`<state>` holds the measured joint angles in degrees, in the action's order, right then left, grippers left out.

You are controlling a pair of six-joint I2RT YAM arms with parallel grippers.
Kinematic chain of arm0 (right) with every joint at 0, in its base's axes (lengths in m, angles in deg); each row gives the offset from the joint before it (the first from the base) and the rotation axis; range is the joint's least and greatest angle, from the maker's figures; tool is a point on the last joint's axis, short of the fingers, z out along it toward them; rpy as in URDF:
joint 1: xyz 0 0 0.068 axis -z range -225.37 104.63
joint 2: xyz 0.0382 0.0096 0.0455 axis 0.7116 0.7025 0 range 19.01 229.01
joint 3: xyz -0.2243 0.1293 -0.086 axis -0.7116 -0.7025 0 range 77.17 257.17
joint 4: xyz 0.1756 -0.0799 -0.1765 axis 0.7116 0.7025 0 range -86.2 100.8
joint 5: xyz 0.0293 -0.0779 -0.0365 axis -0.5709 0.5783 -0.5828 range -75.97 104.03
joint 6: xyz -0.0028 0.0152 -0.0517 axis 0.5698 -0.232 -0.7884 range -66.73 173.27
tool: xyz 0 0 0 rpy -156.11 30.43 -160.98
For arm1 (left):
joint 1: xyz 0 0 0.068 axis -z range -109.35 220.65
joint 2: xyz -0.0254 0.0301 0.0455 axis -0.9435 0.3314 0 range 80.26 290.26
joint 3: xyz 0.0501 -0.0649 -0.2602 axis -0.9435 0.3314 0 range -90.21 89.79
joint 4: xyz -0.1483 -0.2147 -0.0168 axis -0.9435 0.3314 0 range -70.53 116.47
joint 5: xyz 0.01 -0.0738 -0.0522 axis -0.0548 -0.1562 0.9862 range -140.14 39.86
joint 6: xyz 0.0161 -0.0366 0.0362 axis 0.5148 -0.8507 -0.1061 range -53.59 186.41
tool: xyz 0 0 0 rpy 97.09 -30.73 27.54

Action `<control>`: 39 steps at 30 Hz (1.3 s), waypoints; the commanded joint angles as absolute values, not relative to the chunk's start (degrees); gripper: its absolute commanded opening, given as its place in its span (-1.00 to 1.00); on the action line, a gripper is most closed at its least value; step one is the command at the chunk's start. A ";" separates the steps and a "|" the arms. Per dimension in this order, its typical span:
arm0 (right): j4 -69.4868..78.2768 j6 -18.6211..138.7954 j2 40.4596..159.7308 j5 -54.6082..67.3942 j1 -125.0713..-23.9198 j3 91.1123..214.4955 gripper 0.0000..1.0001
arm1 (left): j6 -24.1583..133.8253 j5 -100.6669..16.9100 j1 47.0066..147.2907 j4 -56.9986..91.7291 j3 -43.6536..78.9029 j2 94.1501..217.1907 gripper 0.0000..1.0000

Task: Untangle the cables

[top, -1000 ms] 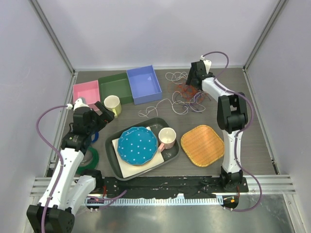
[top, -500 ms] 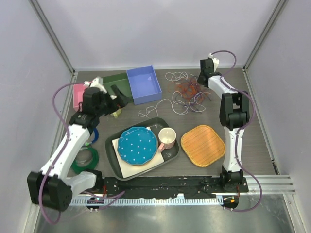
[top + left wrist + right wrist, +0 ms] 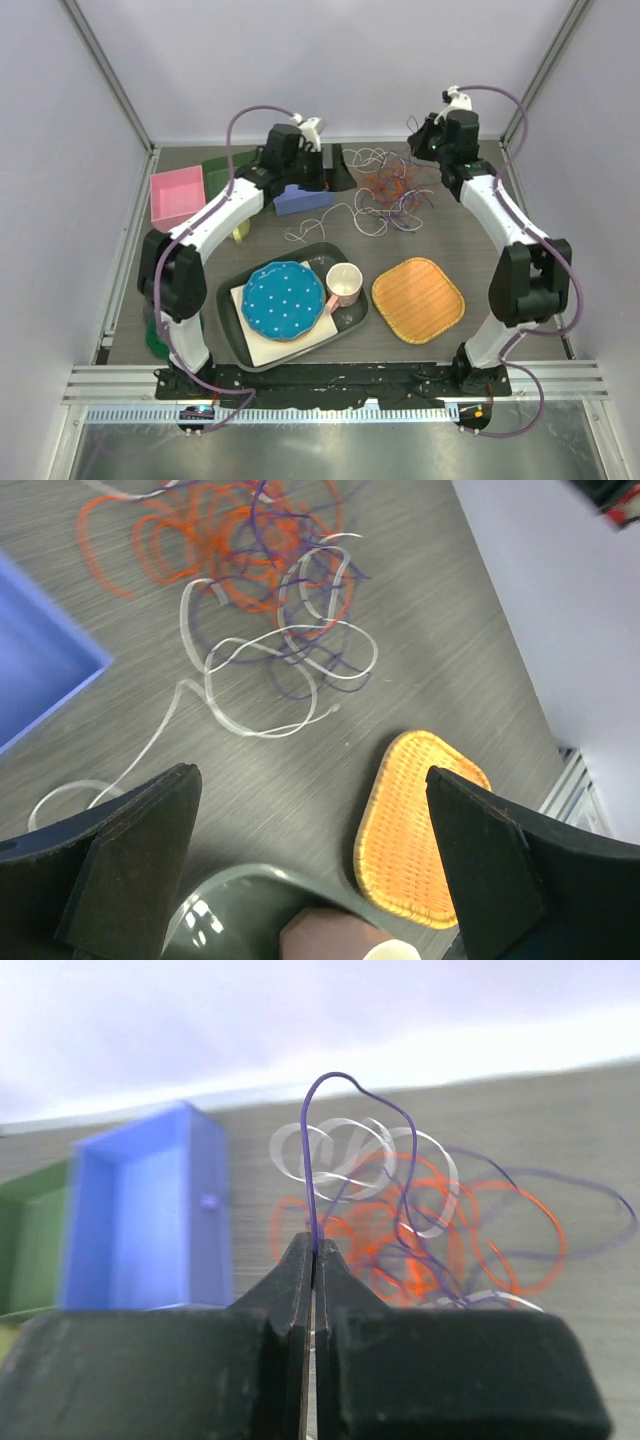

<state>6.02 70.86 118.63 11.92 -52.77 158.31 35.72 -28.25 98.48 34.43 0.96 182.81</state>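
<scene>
1. The right gripper [image 3: 314,1250] is pressing its fingers fully together and is pinching one purple cable [image 3: 312,1140], which is rising in a thin arch above the fingertips.
2. The cables [image 3: 390,185], white, orange and purple, are lying in a loose tangle at the far side of the table, just right of the blue box [image 3: 300,198].
3. The right arm [image 3: 500,210] is reaching from its base along the right side, with its wrist leaning toward the tangle.
4. The left gripper [image 3: 308,773] is standing wide apart, grasping nothing, and is hanging by the blue box, at the edge of the tangle.
5. The left arm [image 3: 215,215] is arching over the blue box toward the cables.
</scene>
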 commanded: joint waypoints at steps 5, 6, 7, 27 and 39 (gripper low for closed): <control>15.11 72.52 105.43 -11.00 -53.28 161.98 -0.99 | 50.68 -34.57 108.79 37.76 -11.45 187.67 1.00; 15.57 72.78 104.19 -12.32 -53.37 161.64 -0.99 | 51.03 -35.10 109.84 37.32 -11.54 187.75 1.00; 15.32 73.65 103.14 -15.38 -53.54 161.02 -0.99 | 51.55 -35.89 110.20 35.92 -11.46 187.67 1.00; 9.94 81.58 90.38 -24.12 -53.72 152.22 -0.99 | 45.76 -39.75 110.82 24.14 -3.92 186.11 -1.00; 21.20 77.00 96.27 -6.53 -53.72 158.73 0.78 | 45.23 -64.10 101.69 33.34 -0.82 169.04 -1.00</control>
<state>20.53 78.20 96.64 -9.98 -53.64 155.82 45.79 -54.11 107.69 29.69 3.80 173.52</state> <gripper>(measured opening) 0.819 0.033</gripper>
